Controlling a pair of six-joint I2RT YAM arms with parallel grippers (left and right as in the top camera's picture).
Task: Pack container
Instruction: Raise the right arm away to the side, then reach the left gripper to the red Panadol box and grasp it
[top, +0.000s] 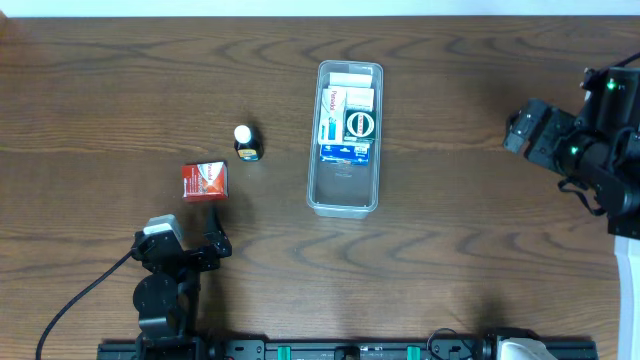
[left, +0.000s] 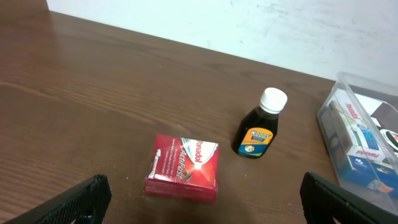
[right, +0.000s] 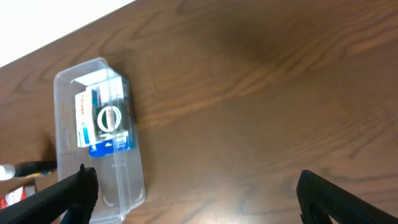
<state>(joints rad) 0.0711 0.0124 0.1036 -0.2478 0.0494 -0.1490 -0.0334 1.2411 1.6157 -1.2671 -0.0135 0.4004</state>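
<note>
The container (top: 345, 198), a long clear tub, lies mid-table with several small boxes packed in its far half; its near half is bare. It also shows in the left wrist view (left: 328, 118) and the right wrist view (right: 121, 183). A red Panadol box (top: 205, 180) (left: 183, 167) and a small dark bottle with a white cap (top: 245, 142) (left: 260, 124) lie left of the tub. My left gripper (top: 190, 238) (left: 202, 211) is open and empty, just short of the red box. My right gripper (top: 516, 130) (right: 196, 199) is open and empty, far right of the tub.
The table is dark wood. A black cable (top: 85, 295) runs from the left arm's wrist toward the front left corner. The right arm's body (top: 600, 150) fills the right edge. A rail (top: 350, 350) runs along the front edge.
</note>
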